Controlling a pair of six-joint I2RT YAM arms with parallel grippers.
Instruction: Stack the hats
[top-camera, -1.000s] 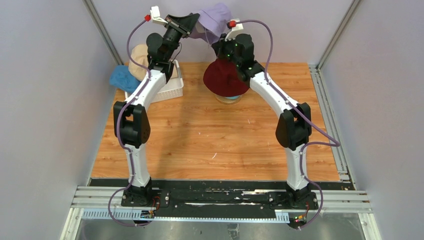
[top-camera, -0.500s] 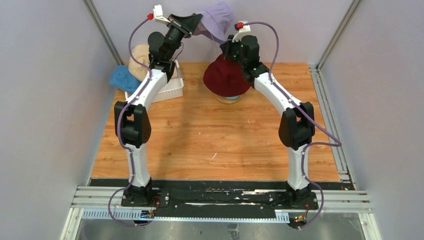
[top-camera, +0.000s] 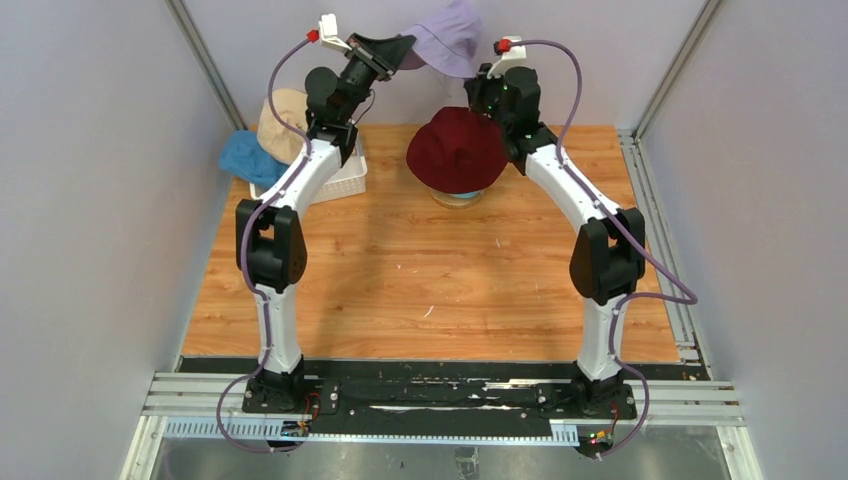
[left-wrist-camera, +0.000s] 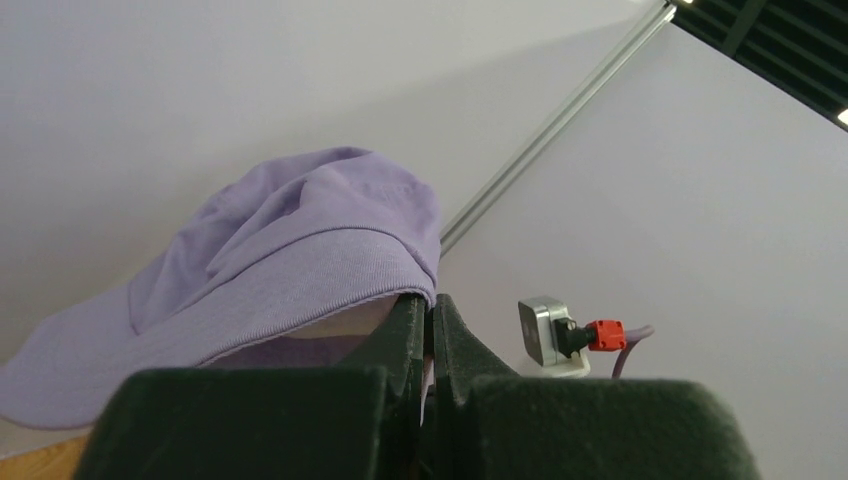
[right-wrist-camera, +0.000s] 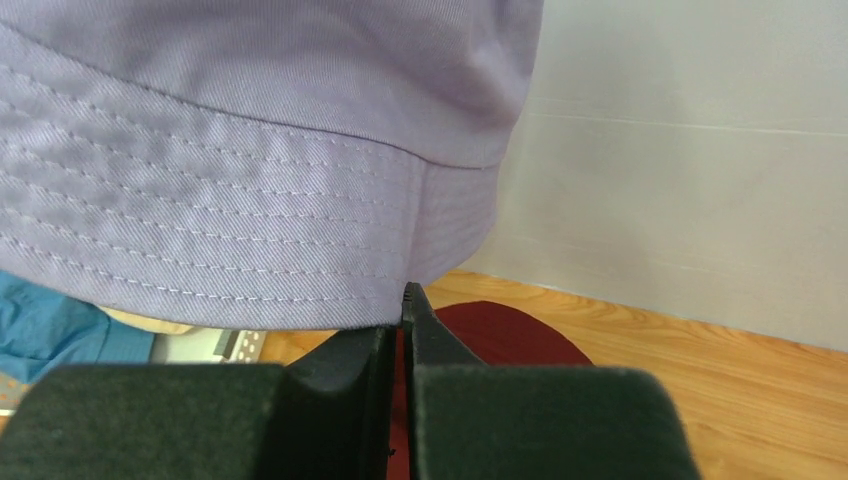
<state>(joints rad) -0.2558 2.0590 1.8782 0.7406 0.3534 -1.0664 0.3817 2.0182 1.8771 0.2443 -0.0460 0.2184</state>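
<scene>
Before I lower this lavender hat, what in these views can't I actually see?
- Top view: the dark red hat covers whatever it sits on.
- Top view: the left arm crosses the white basket, hiding its inside.
- Left wrist view: only the lavender hat, wall, a bit of table and the right arm's camera; dark red hat out of frame.
- Right wrist view: the gripper's own fingers block most of the dark red hat.

Both arms reach up and inward above the far edge of the table (top-camera: 400, 290).
The left arm (top-camera: 268, 245) and right arm (top-camera: 603, 262) rise from bases at the near edge, elbows bowed outward, forearms leaning toward each other. The left gripper (left-wrist-camera: 430, 308) has its jaws pressed together on the brim of the lavender hat (top-camera: 447, 38). The right gripper (right-wrist-camera: 401, 300) pinches the opposite brim the same way (fingers nearly touching, cloth between). Both wrists sit high.
</scene>
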